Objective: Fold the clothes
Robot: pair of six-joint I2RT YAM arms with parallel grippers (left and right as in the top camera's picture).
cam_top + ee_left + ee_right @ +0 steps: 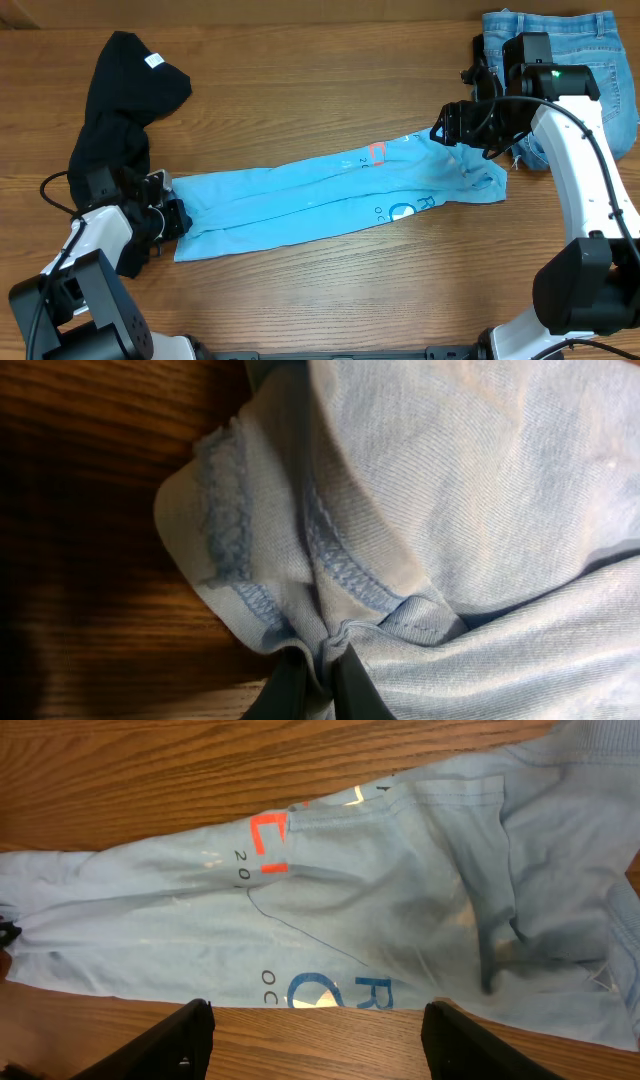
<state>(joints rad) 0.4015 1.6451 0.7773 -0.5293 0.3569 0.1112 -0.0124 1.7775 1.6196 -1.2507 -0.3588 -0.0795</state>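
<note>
The light-blue T-shirt [330, 195] lies stretched in a long folded strip across the table, with red and blue lettering near its right end [330, 920]. My left gripper [170, 215] is shut on the shirt's left end; the left wrist view shows bunched hemmed fabric [400, 540] pinched between the jaws [325, 685]. My right gripper [450, 130] hovers above the shirt's right end, open and empty, its fingers [315, 1035] wide apart over bare wood beside the shirt's edge.
A black garment [120, 110] is heaped at the left, beside and under my left arm. Blue denim shorts [575, 60] lie at the back right corner, behind my right arm. The table is brown wood [330, 90].
</note>
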